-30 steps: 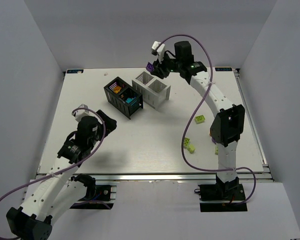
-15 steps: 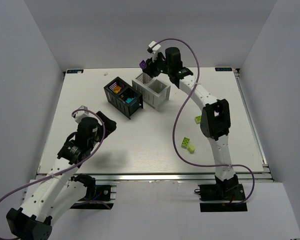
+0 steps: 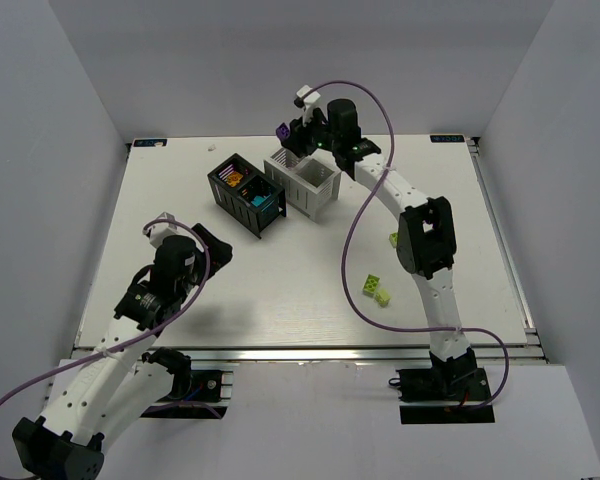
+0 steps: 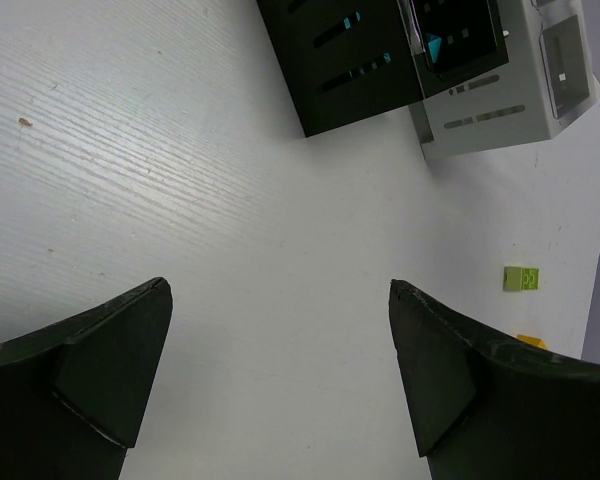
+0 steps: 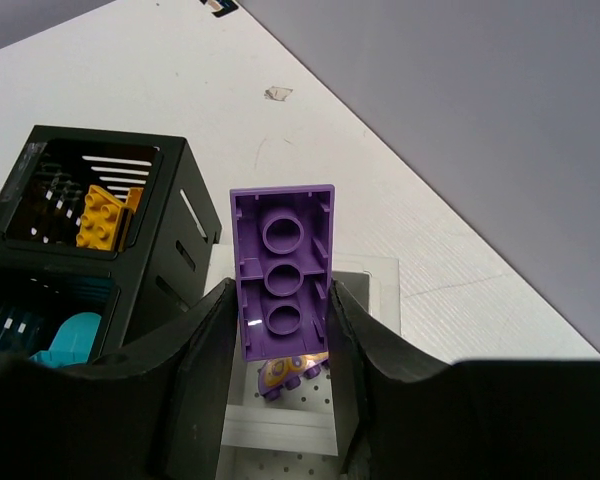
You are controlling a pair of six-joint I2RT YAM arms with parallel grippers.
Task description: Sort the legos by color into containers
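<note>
Top external: right tool [image 3: 289, 135] pinching purple lego [image 5: 283, 270], nudged left; left tool [image 4: 280, 370] spread.

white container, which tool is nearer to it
Right. The right tool hangs just above the white container's far compartment, shut on a purple lego. The left tool is open, off toward the near left, on the other side of the black container.

A purple brick [image 5: 283, 270], hollow underside showing, is held upright above the white container [image 3: 315, 198], where another purple piece [image 5: 290, 372] lies; the black container [image 3: 230, 205] just left of it holds orange bricks [image 5: 102, 217] and teal bricks [image 5: 65, 340]; lime bricks [image 3: 377, 290] lie well apart, to its near right
</note>
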